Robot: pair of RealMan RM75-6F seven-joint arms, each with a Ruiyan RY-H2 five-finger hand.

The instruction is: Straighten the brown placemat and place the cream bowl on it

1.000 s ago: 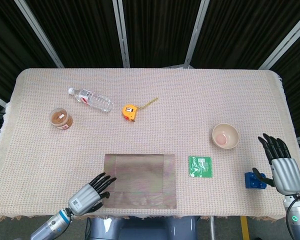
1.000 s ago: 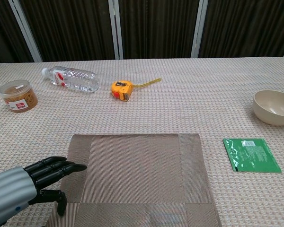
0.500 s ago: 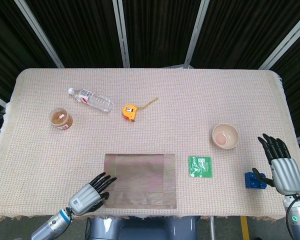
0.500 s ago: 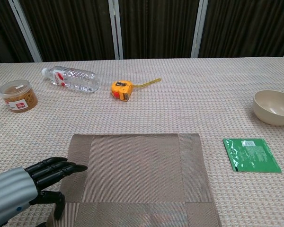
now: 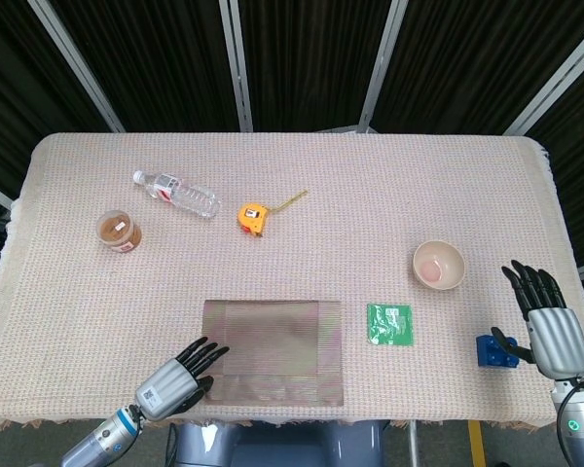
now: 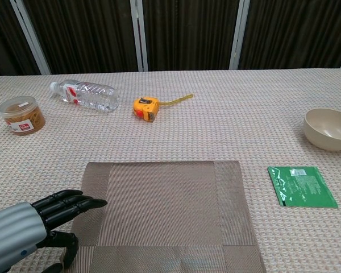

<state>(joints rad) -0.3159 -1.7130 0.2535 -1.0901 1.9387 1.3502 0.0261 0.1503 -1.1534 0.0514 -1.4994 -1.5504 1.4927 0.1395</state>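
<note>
We take the flat brown woven placemat (image 5: 273, 352) as our landmark: it lies near the front edge of the table, its long axis running left to right and its edges looking close to square with the table edge. Our left hand (image 5: 178, 377) sits at the placemat's front-left corner, fingers spread and stretched toward the mat; in the chest view the left hand (image 6: 45, 219) has its fingertips over the mat's left border, with nothing held. Whether they press on the weave or hover just above it, we cannot tell.

The round cream bowl (image 5: 439, 265) stands upright and empty, to the right of the placemat and further back, well apart from it. A green foil packet (image 5: 389, 323) lies just beside the mat's right edge, between mat and bowl. Our right hand (image 5: 546, 321) is further right than the bowl and nearer the front, fingers apart and pointing away from us, empty, with a small blue block (image 5: 495, 350) beside it.

We judge the right hand far nearer the bowl, so the lift falls to it: the bowl lies to the left of those fingers and a little beyond them, and must then travel leftward past the packet onto the mat.
</note>
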